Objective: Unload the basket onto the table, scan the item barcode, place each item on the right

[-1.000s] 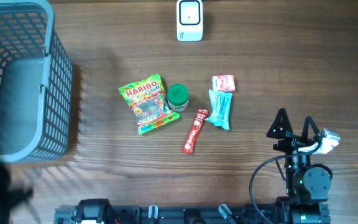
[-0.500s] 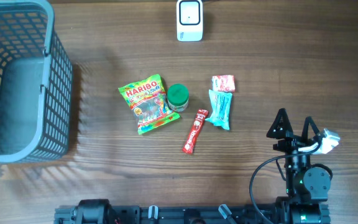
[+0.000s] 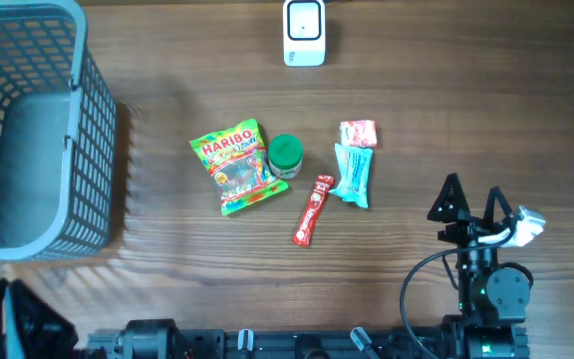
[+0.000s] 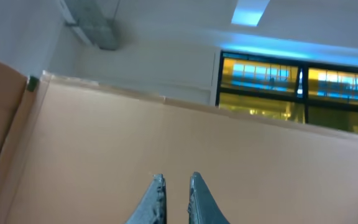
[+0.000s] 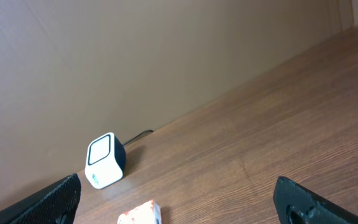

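Several items lie mid-table: a Haribo bag (image 3: 235, 166), a green-lidded jar (image 3: 285, 156), a red stick pack (image 3: 313, 209), a teal packet (image 3: 353, 175) and a small red-and-white packet (image 3: 358, 133) (image 5: 140, 214). The white barcode scanner (image 3: 304, 32) (image 5: 104, 160) stands at the far edge. My right gripper (image 3: 472, 191) (image 5: 179, 199) rests open and empty, to the right of the items. My left gripper (image 4: 176, 180) is shut on nothing and points up at a brown board. Only a dark part of the left arm (image 3: 23, 319) shows at the bottom-left corner.
A grey mesh basket (image 3: 93, 130) fills the far left of the table. The arms' black base rail (image 3: 297, 344) runs along the near edge. A cable leads from the scanner off the far edge.
A dark part of the left arm has come into the overhead's bottom-left corner, where nothing showed half a second ago. The items and the right arm have not moved.
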`<state>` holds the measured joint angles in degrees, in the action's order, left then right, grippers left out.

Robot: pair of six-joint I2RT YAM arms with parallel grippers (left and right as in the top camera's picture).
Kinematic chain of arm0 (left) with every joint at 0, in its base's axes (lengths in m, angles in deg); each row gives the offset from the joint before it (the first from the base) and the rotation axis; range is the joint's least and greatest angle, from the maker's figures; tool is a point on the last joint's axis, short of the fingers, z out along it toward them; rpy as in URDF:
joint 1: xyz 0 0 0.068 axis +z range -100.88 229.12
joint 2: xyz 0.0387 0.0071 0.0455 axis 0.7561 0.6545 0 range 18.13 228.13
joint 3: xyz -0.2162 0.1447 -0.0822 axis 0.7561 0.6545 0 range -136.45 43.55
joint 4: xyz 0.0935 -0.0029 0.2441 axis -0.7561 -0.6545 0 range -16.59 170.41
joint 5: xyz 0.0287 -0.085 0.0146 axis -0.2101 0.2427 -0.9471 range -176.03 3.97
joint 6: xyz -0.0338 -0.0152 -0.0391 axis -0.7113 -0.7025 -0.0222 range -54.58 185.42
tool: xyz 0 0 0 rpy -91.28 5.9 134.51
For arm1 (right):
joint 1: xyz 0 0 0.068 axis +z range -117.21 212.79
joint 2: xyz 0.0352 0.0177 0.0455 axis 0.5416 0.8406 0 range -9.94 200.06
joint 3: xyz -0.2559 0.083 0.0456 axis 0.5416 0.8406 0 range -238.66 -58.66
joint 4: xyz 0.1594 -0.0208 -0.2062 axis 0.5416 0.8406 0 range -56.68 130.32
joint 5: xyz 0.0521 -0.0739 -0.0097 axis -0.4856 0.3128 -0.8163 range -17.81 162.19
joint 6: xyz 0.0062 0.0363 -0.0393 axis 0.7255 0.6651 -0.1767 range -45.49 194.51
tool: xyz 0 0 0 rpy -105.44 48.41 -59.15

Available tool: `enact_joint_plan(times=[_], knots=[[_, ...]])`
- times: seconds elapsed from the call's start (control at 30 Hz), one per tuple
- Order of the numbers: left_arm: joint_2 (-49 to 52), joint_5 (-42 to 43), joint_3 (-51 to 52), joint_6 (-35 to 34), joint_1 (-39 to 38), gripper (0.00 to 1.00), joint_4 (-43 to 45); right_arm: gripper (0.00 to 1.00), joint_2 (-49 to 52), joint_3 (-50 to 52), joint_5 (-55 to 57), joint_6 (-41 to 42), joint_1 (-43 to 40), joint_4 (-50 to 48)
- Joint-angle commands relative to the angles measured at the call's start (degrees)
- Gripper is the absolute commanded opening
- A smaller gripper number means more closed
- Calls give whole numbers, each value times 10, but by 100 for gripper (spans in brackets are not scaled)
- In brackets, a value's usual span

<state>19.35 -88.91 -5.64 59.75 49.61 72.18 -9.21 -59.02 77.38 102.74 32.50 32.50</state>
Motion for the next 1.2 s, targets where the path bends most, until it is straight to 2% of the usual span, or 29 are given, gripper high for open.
enact_joint_plan(times=[0.0,0.07,0.1,0.13,0.17,0.47,0.57,0.73,1.0,1.17], knots=[[-9,3,64,-12,3,4,-17,100,-5,1,4,-9,2,-1],[-4,3,105,-12,3,6,-29,100,-5,1,4,-9,2,-1],[1,3,126,-12,3,25,-29,100,-5,1,4,-8,2,-1],[5,3,140,-12,3,69,-29,100,-5,1,4,-9,2,-1],[12,3,159,-12,3,100,-30,100,-5,1,4,-8,2,-1],[82,31,309,-11,3,100,-27,100,-5,1,4,-9,2,-1],[107,42,344,28,3,100,-27,100,-5,1,4,-9,2,-1],[154,-8,352,39,3,100,-50,100,-5,1,4,-8,2,-1],[195,-8,352,38,3,100,-68,100,-5,1,4,-9,2,-1],[195,-8,352,38,3,100,-123,100,-5,1,4,-9,2,-1]])
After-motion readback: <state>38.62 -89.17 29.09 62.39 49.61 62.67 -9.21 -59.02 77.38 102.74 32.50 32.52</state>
